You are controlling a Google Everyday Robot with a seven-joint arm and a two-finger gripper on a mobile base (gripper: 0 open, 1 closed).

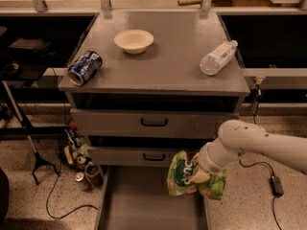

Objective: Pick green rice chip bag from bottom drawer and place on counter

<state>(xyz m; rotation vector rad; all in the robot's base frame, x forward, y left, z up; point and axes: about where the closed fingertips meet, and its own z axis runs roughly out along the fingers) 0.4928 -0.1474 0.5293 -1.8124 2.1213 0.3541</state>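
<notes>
The green rice chip bag (185, 174), bright green with white "dang" lettering, hangs in my gripper (200, 175) above the right side of the open bottom drawer (144, 205), level with the second drawer's front. My white arm (259, 145) reaches in from the right, and the gripper is shut on the bag's right side. The counter (163, 56) is the grey top of the cabinet, well above the bag.
On the counter lie a blue soda can (85, 67) at the left edge, a cream bowl (134, 40) at the back, and a clear plastic bottle (218, 57) at the right. Two upper drawers with black handles (154, 122) are shut. Clutter and cables lie on the floor at left (79, 162).
</notes>
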